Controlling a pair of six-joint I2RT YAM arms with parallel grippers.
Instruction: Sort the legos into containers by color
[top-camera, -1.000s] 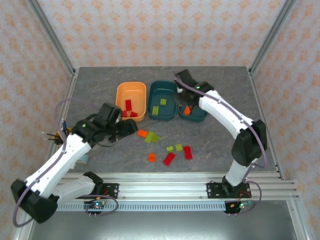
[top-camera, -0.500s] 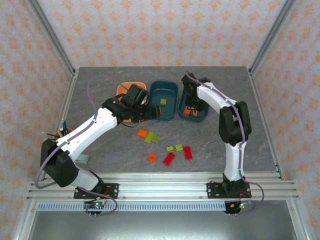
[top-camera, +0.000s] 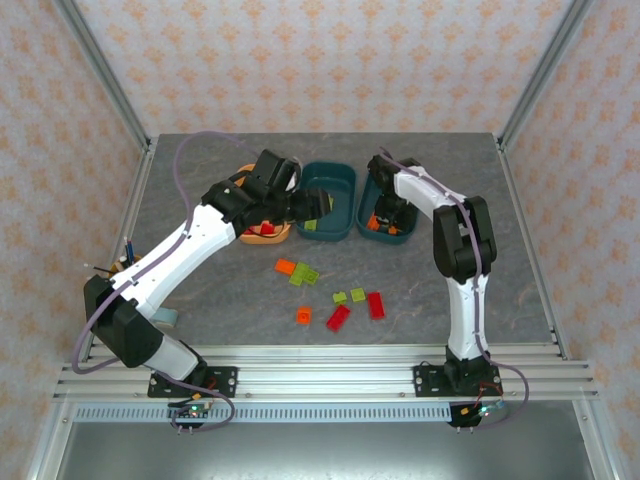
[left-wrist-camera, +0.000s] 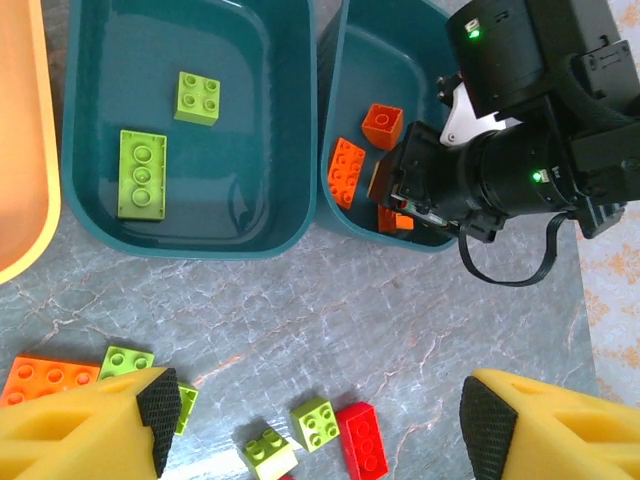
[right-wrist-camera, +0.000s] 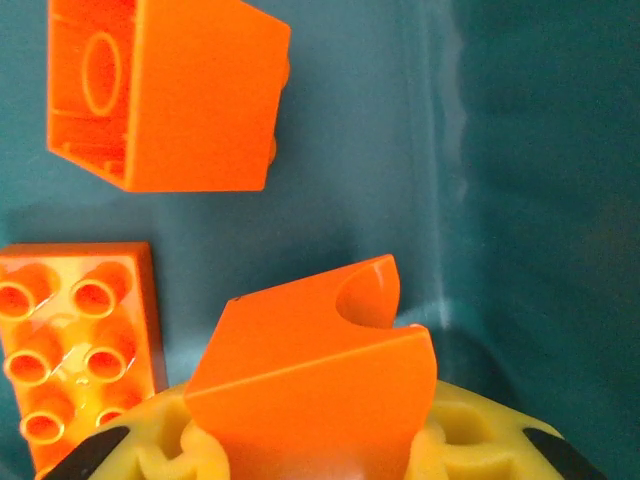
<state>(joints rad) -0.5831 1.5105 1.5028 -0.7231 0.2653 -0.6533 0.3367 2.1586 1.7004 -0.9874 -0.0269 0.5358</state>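
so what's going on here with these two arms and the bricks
A colour sort is under way. The right pincer is down in the right teal tray, closed on an orange brick beside other orange ones. The left pincer hangs open and empty near the middle teal tray, which holds green bricks. Several loose bricks lie on the table.

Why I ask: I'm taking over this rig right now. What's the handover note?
Left end effector: open, empty, above the loose legos on the table.
Right end effector: shut on an orange lego, low inside the right teal tray.
Done: red legos in the light orange tray; two yellow-green legos in the middle teal tray; orange ones in the right tray.
Still to do: release that lego, then sort about seven loose ones: red, orange, yellow-green.
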